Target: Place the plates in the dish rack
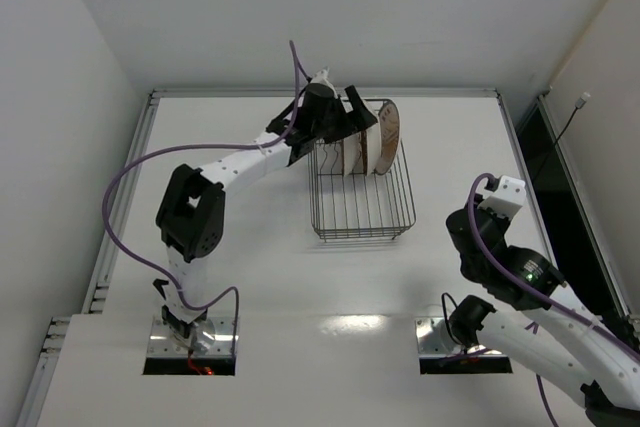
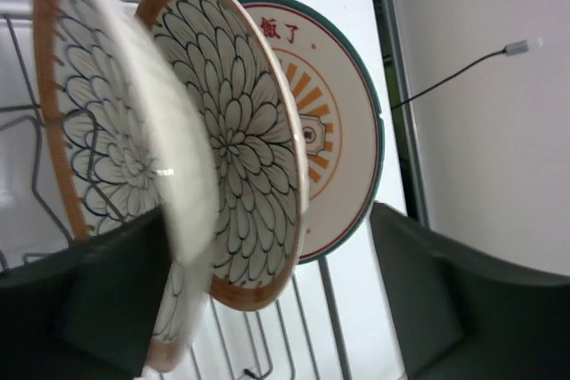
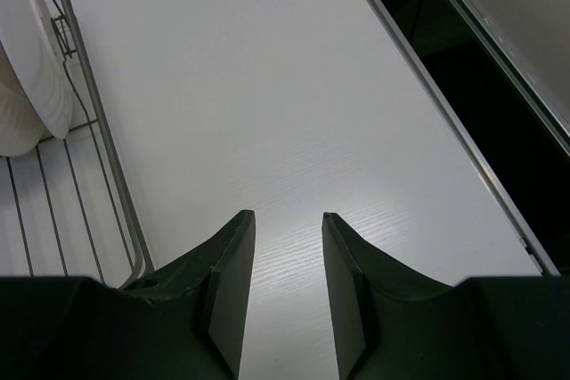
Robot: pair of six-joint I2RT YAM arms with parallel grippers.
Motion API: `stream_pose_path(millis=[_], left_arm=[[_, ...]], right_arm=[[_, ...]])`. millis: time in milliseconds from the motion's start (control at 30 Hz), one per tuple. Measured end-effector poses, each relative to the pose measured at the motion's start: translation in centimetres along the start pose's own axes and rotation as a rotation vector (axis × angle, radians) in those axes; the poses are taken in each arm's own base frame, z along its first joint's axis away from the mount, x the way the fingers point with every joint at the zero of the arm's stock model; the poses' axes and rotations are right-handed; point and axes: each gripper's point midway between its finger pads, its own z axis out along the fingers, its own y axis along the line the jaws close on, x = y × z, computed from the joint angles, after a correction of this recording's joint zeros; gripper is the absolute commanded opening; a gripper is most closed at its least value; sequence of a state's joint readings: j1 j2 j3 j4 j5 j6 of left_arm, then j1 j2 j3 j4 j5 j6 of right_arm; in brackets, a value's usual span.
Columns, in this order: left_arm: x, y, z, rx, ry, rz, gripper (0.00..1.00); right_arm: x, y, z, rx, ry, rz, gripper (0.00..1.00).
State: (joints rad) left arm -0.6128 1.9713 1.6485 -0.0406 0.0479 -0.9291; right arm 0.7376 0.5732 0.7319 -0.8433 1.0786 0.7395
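Left tool (image 1: 358,110) spread beside plates (image 1: 386,132) in dish rack (image 1: 362,209), arm (image 1: 240,162) outstretched

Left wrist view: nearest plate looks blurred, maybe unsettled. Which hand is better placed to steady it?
Probably left. The left hand is at the dish rack, open by that plate; the right hand hangs over table beside it.

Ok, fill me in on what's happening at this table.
All three plates stand on edge in the dish rack. The left gripper is open right beside them at the rack's far end. The right gripper is open and empty, over the table beside the rack.
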Motion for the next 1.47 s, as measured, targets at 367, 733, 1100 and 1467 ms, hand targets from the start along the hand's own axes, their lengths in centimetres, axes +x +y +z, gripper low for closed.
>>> stream_pose_path(millis=[367, 733, 1100, 1467], left_arm=[[0.3, -1.9, -0.8, -0.001, 0.037, 0.069, 1.00], [-6.1, -10.0, -5.2, 0.140, -0.043, 0.234, 1.00], [-7.8, -10.1, -20.1, 0.159, -0.129, 0.421, 1.00], [-1.2, 12.2, -27.4, -0.499, -0.147, 0.561, 1.00]], right_arm=[[0.0, 0.0, 0.0, 0.000, 0.001, 0.001, 0.35], [0.2, 0.2, 0.1, 0.005, 0.007, -0.010, 1.00], [0.4, 1.1, -0.2, -0.052, 0.046, -0.043, 1.00], [-4.7, 6.5, -2.6, -0.311, 0.088, -0.069, 1.00]])
